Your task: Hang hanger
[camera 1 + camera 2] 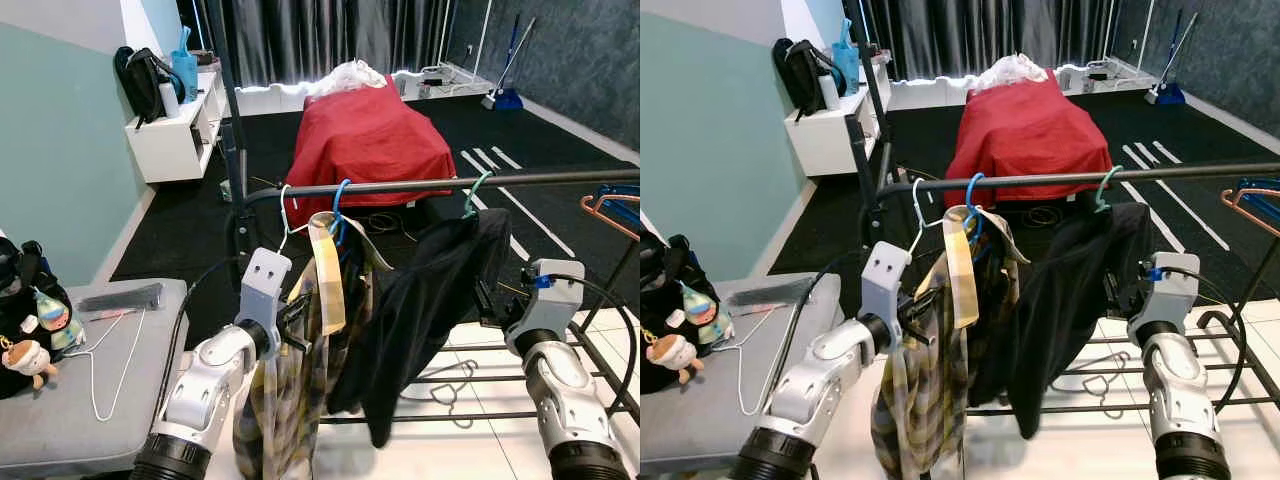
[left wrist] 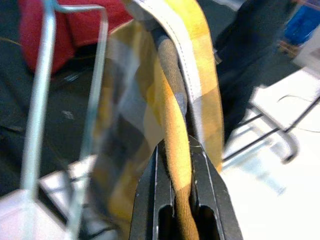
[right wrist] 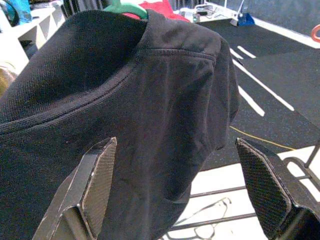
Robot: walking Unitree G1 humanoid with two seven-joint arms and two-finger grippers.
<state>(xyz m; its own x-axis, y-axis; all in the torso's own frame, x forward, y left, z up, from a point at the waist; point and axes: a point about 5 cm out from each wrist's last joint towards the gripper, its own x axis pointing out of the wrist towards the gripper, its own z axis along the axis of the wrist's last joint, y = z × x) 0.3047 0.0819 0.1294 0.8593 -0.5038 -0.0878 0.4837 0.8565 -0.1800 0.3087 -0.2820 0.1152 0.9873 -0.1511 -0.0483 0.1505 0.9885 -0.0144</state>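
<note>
Steadying the plaid shirt point(image 1: 300, 380), I had the left gripper point(image 2: 181, 165) clenched on its fabric so its hanger point(image 1: 340, 205) sat on the rail point(image 1: 420, 184). The right gripper point(image 3: 182, 190) was spread wide, released, near the black shirt point(image 1: 430, 300).

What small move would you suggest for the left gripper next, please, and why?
Probably open the jaws and ease the left gripper back. It is shut on the plaid shirt, whose blue hanger already hooks over the rail, so the garment looks hung. The right gripper is open beside the black shirt, which hangs from a green hanger.
</note>
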